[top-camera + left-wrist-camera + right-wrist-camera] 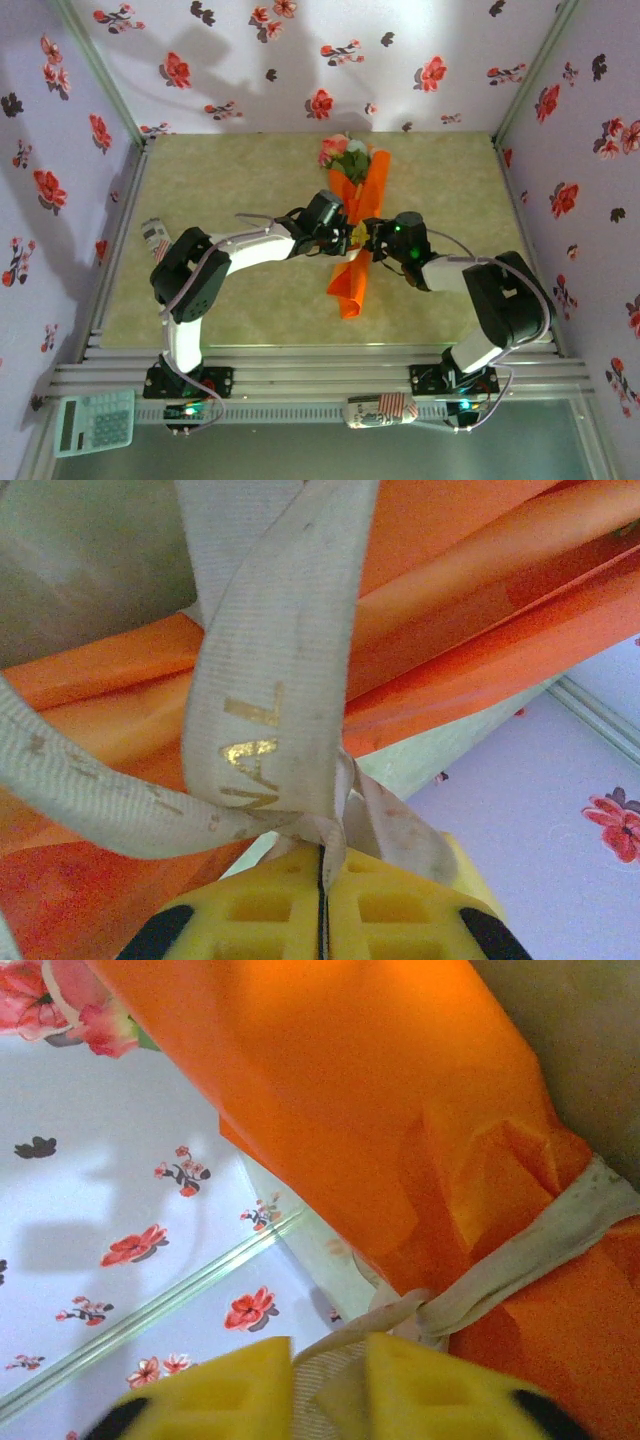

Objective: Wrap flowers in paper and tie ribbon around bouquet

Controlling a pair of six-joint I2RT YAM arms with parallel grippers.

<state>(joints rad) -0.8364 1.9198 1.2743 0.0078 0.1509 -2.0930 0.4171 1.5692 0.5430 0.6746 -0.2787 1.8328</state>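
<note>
The paper (pixel 480 590) was already rolled around the flowers (pixel 343 152), so the step in hand was, as I judge, the tying of the ribbon (pixel 270 710). On the left, the left claw (pixel 322 870) was closed tightly on a strand of the ribbon, its yellow fingers pressed together. In the middle of the surface (pixel 220 190) lay the bouquet (pixel 355 235), blooms at the far end, and both claws met at its waist. On the right, the right claw (pixel 328 1360) stood partly open. A ribbon strand ran into the gap between its fingers, and it seemed loose there.

For the next move, I think the right claw must close on its strand. Then both claws must pull apart to tighten the knot, gently, because the thin paper could crush or the bouquet could slide.

The left wrist view showed the grip and gold letters on the ribbon. The right wrist view showed the ribbon going around the cone, with a knot beside it. The top view showed the whole bouquet, but there only a pale piece of the ribbon could be made out.
</note>
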